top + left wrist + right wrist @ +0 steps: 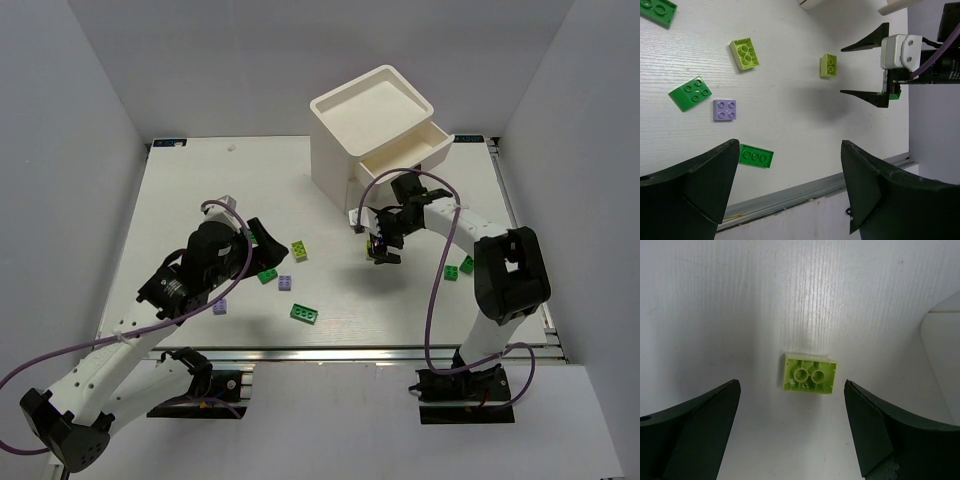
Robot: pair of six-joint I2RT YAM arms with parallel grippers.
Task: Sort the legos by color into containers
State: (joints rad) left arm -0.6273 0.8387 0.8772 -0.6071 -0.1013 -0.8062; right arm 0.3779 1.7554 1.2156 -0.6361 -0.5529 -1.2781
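Right wrist view shows a yellow-green brick (809, 374), underside showing, between wide right jaws; overhead view obscures it. The left jaws are wide.

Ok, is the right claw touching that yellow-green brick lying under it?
Apart. The right wrist view shows the yellow-green brick lying between the fingers of the open right claw, with bare white table on both sides of it.
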